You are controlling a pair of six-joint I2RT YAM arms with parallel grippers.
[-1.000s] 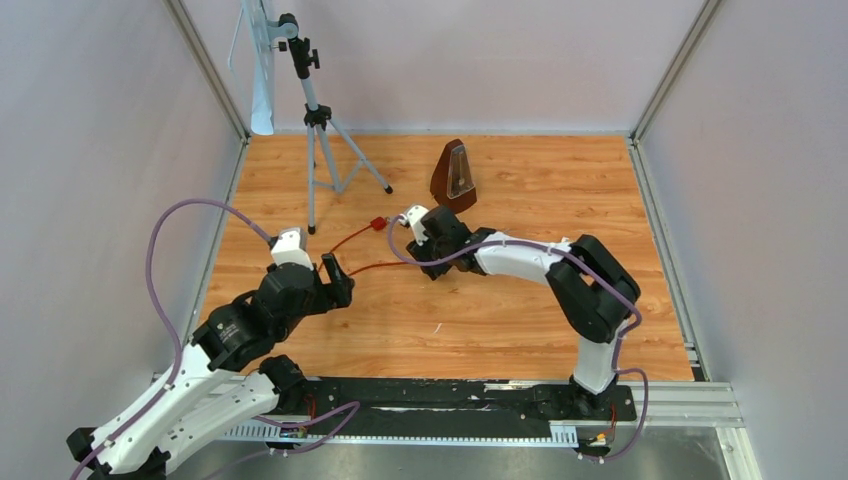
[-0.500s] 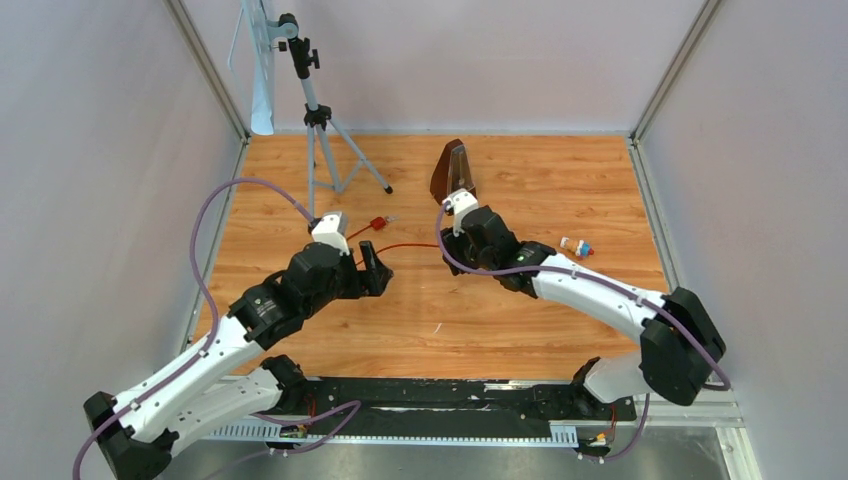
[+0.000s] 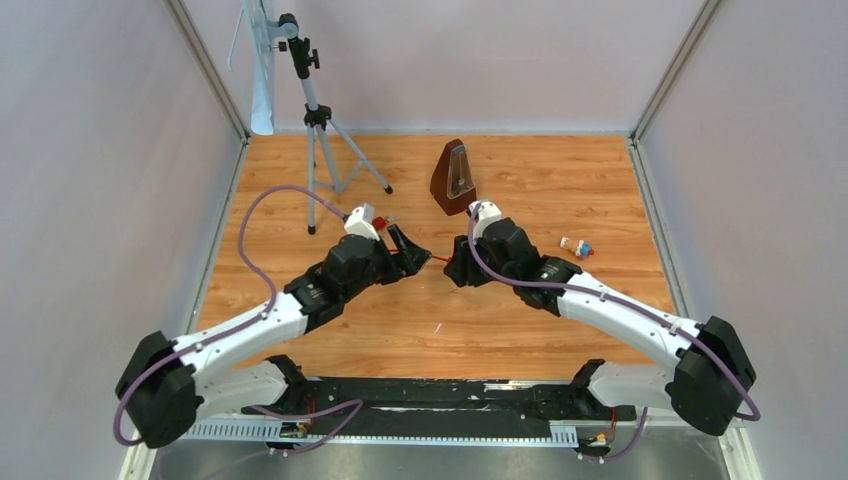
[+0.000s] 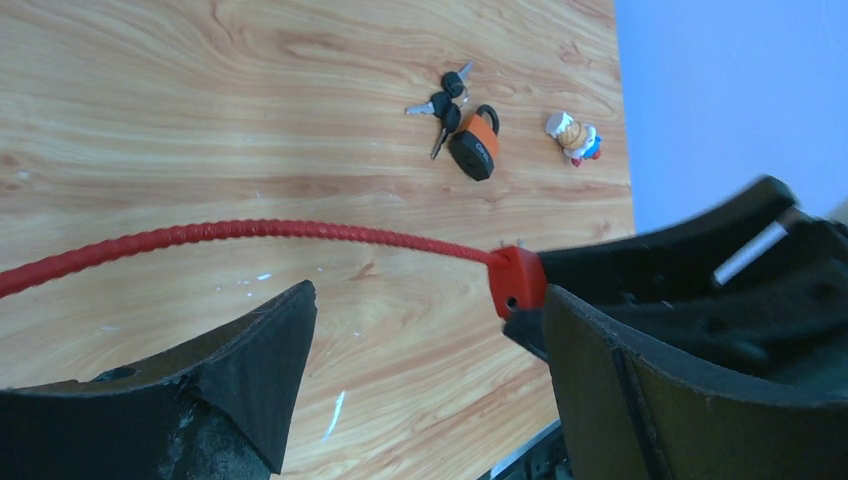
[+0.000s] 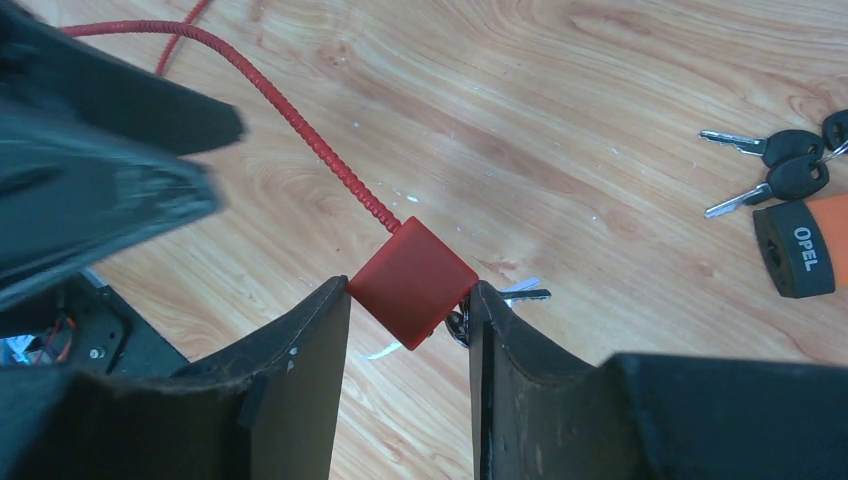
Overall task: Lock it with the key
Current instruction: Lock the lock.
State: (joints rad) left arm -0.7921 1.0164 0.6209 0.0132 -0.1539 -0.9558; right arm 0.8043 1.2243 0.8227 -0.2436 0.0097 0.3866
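Note:
My right gripper [image 5: 410, 290] is shut on the red lock body [image 5: 412, 280], which is pinched at its corners well above the wooden floor. A red cable [image 5: 330, 160] runs from that body away to the left. A silver key [image 5: 525, 294] on a ring pokes out from behind the body, against my right finger. My left gripper [image 4: 425, 320] stands open, facing the red lock body [image 4: 518, 280], and its fingers touch neither the body nor the red cable [image 4: 250, 232]. From above, the left gripper [image 3: 415, 252] and right gripper [image 3: 457, 270] meet near the floor's middle.
An orange-and-black padlock [image 4: 475, 148] with a bunch of black-headed keys [image 4: 445, 100] lies on the floor, beside a small figurine [image 4: 573, 135]. A brown metronome [image 3: 453, 178] stands at the back. A tripod [image 3: 320, 130] stands at the back left. Grey walls close in the floor.
The left arm has reached toward the middle. The left gripper has travelled right and forward to face the right gripper. The right gripper has lifted the red lock body.

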